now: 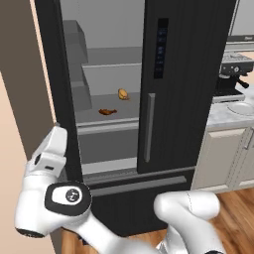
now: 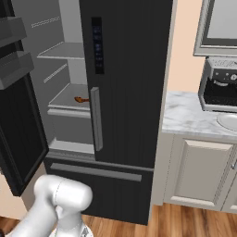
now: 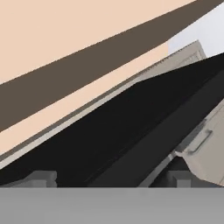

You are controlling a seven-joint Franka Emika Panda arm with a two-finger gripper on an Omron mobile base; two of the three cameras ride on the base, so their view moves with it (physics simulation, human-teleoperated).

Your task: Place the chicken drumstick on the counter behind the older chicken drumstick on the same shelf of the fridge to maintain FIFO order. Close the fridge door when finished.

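The black fridge (image 1: 183, 74) stands with its left door (image 2: 18, 115) swung open and its right door shut. On the grey shelf (image 1: 99, 119) lies the older chicken drumstick (image 1: 107, 111), thin and dark reddish-brown, near the front lip; it shows again as a small dark drumstick (image 2: 81, 99). A plumper golden-orange drumstick (image 1: 122, 94) sits behind it, farther back on the same shelf. My gripper (image 3: 110, 179) is open with nothing between its fingertips (image 3: 41, 178), looking along the black door's face (image 3: 131, 131). The white hand (image 1: 49, 149) hovers beside the open door's edge, low left of the shelf.
The marble counter (image 1: 223, 118) runs right of the fridge over beige cabinets (image 2: 203, 171), carrying a dark coffee machine (image 2: 222, 88) and a white bowl (image 1: 241, 107). Door bins (image 2: 14, 69) jut from the open door. The bottom drawer handle (image 2: 95, 171) crosses below.
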